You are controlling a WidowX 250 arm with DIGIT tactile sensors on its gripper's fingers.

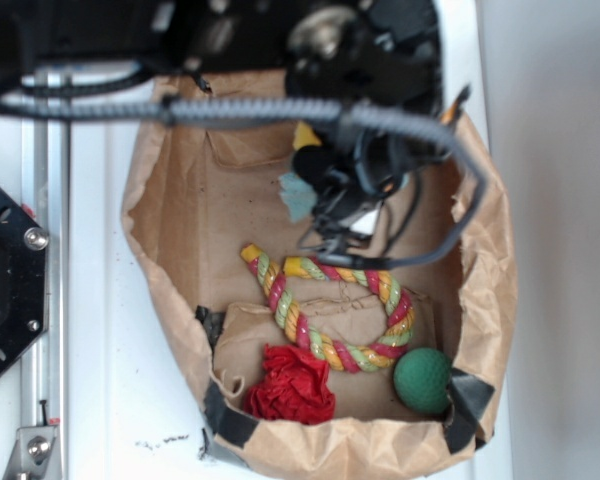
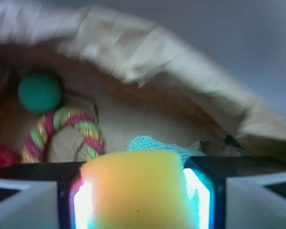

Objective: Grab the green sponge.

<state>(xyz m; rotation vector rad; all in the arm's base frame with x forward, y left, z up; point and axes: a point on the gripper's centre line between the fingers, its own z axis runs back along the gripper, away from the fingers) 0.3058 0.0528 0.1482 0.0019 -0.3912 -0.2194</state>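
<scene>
Yellow foam block (image 2: 138, 188) fills the foreground of the wrist view, clamped between the two lit fingers (image 2: 83, 202) of the end effector (image 2: 139, 200), which is closed on it rather than on the target. Just beyond the block, peeking over its top edge, lies the green sponge (image 2: 155, 143), a pale teal piece with a knobbly, fuzzy surface; whether it touches the block cannot be told. Seen from the exterior camera, the end effector (image 1: 355, 195) hangs low inside a crumpled brown paper bag (image 1: 155, 210), with a ragged teal corner of the sponge (image 1: 298, 195) showing at its side and the yellow block (image 1: 306, 135) beside that. Farther off on the bag's floor lie a striped rope ring (image 1: 330, 305), a dark green ball (image 1: 422, 381) and a red crinkled toy (image 1: 292, 387), all well apart from the arm. The bag sits on a white surface (image 1: 95, 300). By its look the sponge is light, limp and compressible, unlikely to slip; a pinch across its middle, clear of the frayed edges, should hold best. The wrong item appears to be in hand.
</scene>
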